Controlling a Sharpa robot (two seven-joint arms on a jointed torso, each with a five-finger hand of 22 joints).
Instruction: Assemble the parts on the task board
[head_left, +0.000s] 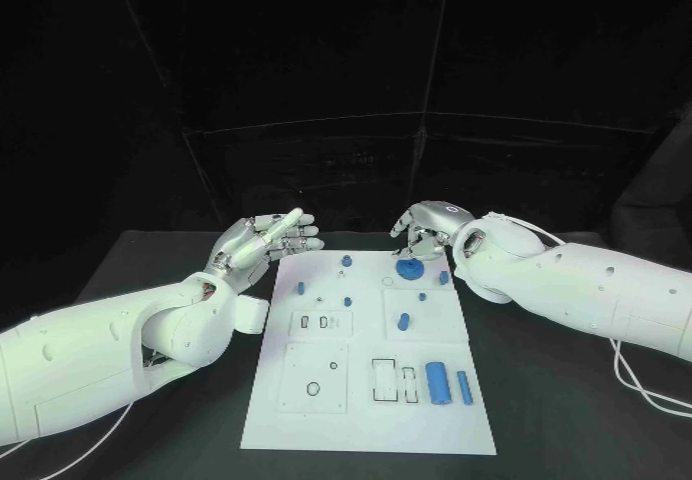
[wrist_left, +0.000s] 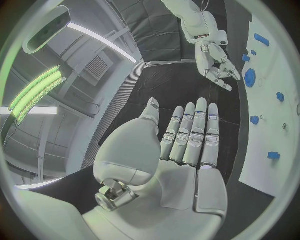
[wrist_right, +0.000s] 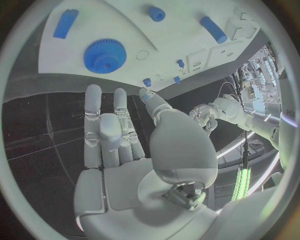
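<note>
Left robot hand (head_left: 267, 243) hangs off the far-left corner of the task board (head_left: 368, 420), fingers straight, holding nothing. Right robot hand (head_left: 427, 232) sits over the far-right corner, fingers curled, just beyond the blue gear (head_left: 410, 267). Bare tabletop (head_left: 562, 400) runs along both long sides. Two blue cylinders (head_left: 449, 384) occupy the near right; small blue pegs (head_left: 346, 262) dot the far half.

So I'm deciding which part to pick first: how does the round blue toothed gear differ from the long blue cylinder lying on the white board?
The round blue toothed gear is a flat disc at the board's far end, beside the right hand. The long blue cylinder is a smooth rod at the near end, away from both hands. Both are blue and rest unheld on the white board.
</note>
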